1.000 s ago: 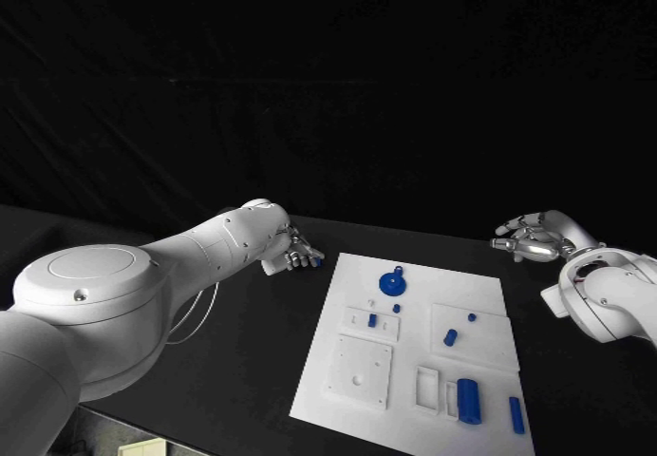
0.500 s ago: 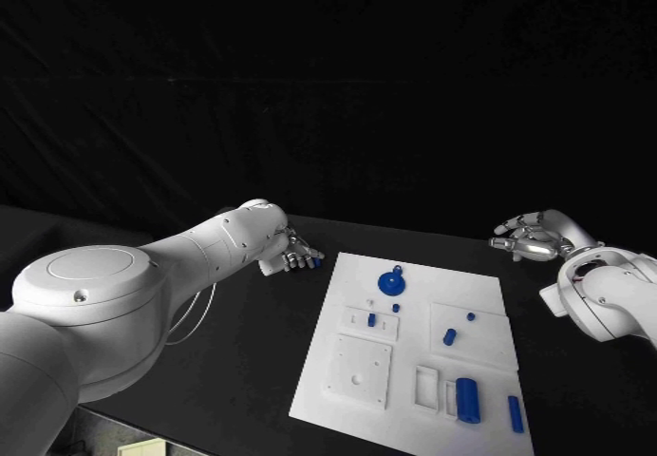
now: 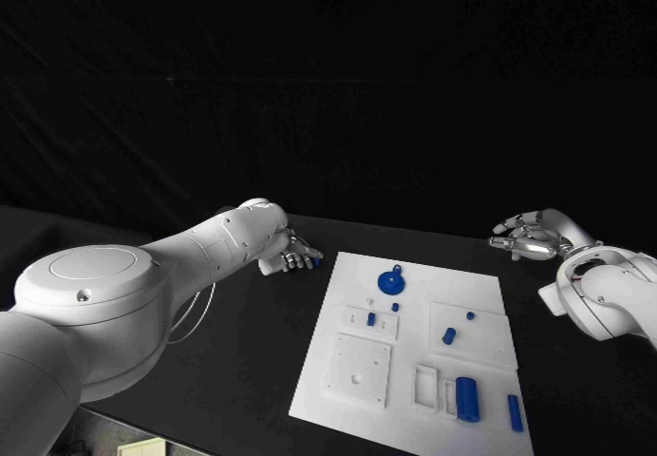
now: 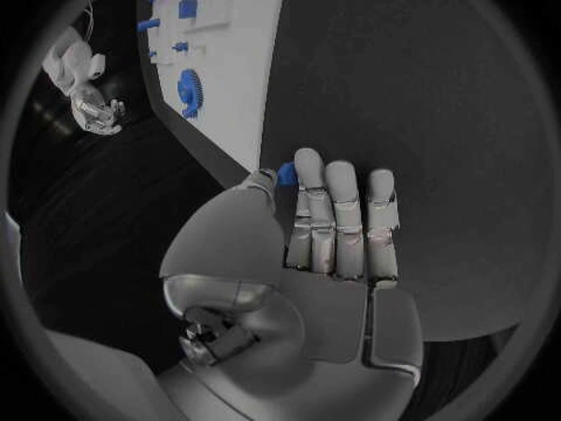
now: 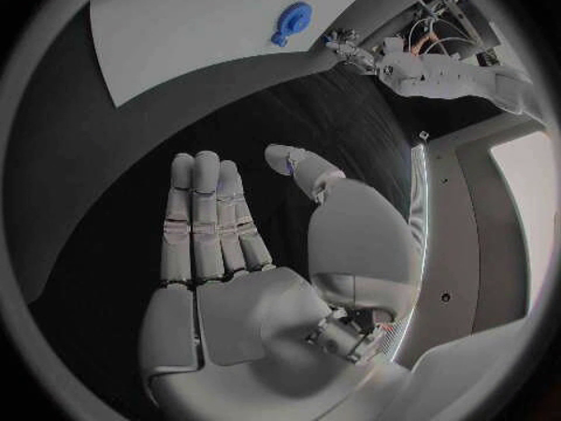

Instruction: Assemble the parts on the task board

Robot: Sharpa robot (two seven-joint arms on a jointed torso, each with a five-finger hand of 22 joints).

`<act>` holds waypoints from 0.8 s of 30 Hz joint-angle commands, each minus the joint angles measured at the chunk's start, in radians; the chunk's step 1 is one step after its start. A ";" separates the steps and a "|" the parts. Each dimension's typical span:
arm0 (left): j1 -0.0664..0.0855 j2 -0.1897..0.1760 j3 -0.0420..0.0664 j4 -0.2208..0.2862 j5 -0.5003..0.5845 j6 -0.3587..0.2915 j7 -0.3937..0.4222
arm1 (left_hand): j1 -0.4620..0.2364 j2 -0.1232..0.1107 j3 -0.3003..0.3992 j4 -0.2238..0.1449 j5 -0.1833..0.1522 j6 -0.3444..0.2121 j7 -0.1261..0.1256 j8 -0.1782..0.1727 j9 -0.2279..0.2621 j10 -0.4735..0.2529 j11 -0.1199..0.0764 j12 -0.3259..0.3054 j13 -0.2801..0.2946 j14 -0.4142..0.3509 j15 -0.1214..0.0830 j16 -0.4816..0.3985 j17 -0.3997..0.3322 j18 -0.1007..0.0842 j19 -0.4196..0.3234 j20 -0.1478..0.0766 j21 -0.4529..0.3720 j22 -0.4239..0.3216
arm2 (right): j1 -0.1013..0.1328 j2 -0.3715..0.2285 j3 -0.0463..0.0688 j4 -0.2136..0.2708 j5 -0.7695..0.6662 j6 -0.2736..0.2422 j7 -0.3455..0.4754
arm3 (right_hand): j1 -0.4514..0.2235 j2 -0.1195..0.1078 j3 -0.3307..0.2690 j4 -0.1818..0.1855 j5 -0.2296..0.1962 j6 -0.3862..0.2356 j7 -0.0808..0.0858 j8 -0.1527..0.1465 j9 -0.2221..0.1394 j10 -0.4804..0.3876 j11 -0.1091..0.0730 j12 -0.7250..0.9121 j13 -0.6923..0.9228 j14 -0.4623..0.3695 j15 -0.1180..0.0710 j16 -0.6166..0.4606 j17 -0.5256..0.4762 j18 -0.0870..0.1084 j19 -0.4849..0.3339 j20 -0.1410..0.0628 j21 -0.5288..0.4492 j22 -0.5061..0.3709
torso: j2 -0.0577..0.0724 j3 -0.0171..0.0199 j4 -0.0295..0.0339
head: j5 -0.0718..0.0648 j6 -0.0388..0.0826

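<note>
Left hand pinching blue part beside board; right hand empty, fingers apart. Tip: align over socket, lower slow.

The left hand hangs over the black table, fingers bent and close together, with a small blue part pinched between the thumb and the nearest fingertip. Just past the fingertips lies a corner of the white task board, carrying a blue gear-like disc and several smaller blue pieces. Beyond the board the right hand hovers, fingers curled.
</note>
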 commanded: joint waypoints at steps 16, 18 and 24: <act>-0.007 0.003 -0.002 -0.005 0.062 0.048 -0.011 | 0.049 0.035 0.031 -0.032 0.158 -0.051 0.014 -0.021 0.002 -0.029 0.012 0.010 0.008 -0.025 0.009 0.011 0.002 -0.010 -0.024 -0.146 -0.004 0.015 | 0.000 0.000 0.001 0.002 -0.007 0.013 0.009 | 0.000 0.008 -0.001 -0.007 0.006 0.001 0.009 0.000 -0.001 -0.008 0.000 0.006 -0.002 -0.006 0.001 -0.003 -0.001 0.007 0.001 0.003 -0.002 0.025 | 0.000 0.0006 -0.0001 | 0.001 0.000; -0.007 0.003 -0.002 -0.007 0.064 0.047 -0.009 | 0.049 0.036 0.032 -0.033 0.158 -0.053 0.015 -0.021 0.002 -0.030 0.012 0.011 0.008 -0.026 0.009 0.011 0.003 -0.010 -0.025 -0.145 -0.004 0.015 | 0.000 0.000 0.001 0.003 -0.006 0.013 0.009 | 0.000 0.008 -0.001 -0.007 0.006 0.001 0.009 0.000 -0.001 -0.008 0.000 0.006 -0.002 -0.006 0.001 -0.003 -0.001 0.007 0.001 0.003 -0.002 0.025 | 0.000 0.0004 0.0001 | 0.002 -0.001; -0.007 0.003 -0.002 -0.010 0.074 0.041 -0.003 | 0.055 0.043 0.041 -0.039 0.156 -0.053 0.015 -0.020 0.003 -0.032 0.013 0.014 0.010 -0.027 0.010 0.013 0.003 -0.010 -0.027 -0.144 -0.005 0.017 | 0.000 0.000 0.001 0.003 -0.006 0.013 0.010 | 0.000 0.008 -0.001 -0.007 0.005 0.001 0.009 0.000 -0.001 -0.008 0.000 0.006 -0.002 -0.006 0.001 -0.003 -0.001 0.007 0.001 0.003 -0.002 0.025 | 0.000 0.0003 0.0001 | 0.003 0.000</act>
